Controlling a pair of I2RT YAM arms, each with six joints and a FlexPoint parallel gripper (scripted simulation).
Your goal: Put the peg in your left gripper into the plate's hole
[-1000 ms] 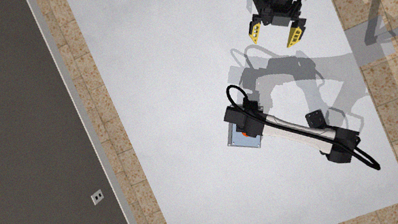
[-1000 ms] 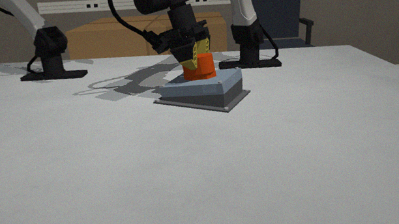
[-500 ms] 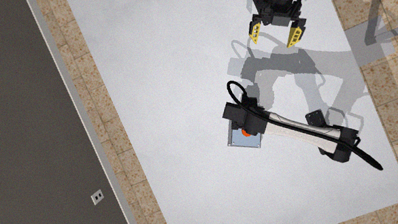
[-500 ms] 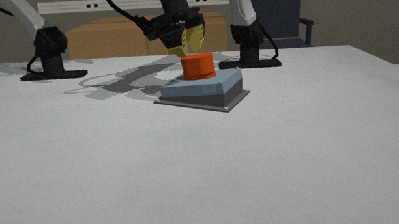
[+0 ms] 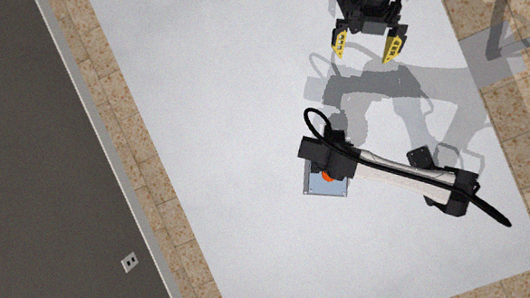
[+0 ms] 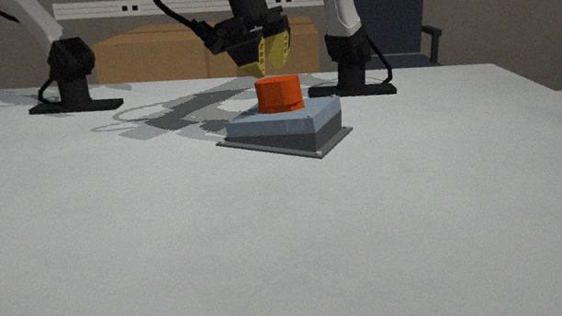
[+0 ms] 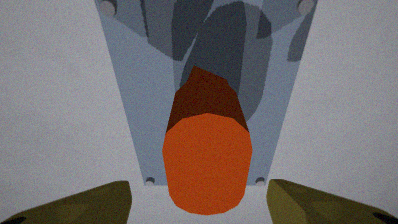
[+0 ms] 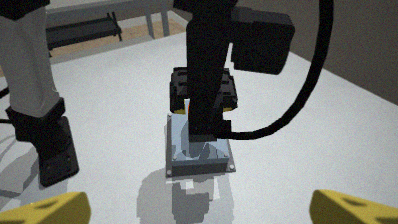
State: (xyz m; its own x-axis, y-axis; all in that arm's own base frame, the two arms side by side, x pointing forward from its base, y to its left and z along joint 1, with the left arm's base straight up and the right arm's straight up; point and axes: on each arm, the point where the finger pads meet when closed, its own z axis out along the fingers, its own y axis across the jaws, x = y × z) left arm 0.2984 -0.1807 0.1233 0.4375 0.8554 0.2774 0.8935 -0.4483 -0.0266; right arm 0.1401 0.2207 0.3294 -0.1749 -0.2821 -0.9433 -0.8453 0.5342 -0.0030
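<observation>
Exterior view: the orange peg (image 5: 327,176) (image 6: 278,94) (image 7: 207,165) (image 8: 189,107) stands on the blue plate (image 5: 328,188) (image 6: 270,127) (image 7: 130,110) (image 8: 177,145), and I am not holding it. My left claw (image 6: 270,70) (image 7: 199,188) (image 8: 201,111) is over the plate, just above the peg, with its two yellow fingers apart. They do not touch the peg.

The peg points up and down. Its long line looks upright over the plate, with one end up and the other end down at the plate. I see no clear lean. The flat top end faces up at my left claw, and it looks round with little straight edges. A fat part of the peg sticks up above the plate. Near the plate there is a small step in its side. The low end is hidden, so I cannot tell how deep it goes, or if it is all the way in the hole.

Under the blue plate is a dark base (image 6: 291,141) (image 8: 200,170), flat on the white table (image 5: 231,190) (image 6: 286,254) (image 7: 50,100) (image 8: 300,150). My right claw (image 5: 362,61) (image 8: 199,200) is well apart from the plate, up over the table. Its fingers are wide apart and hold nothing.
</observation>
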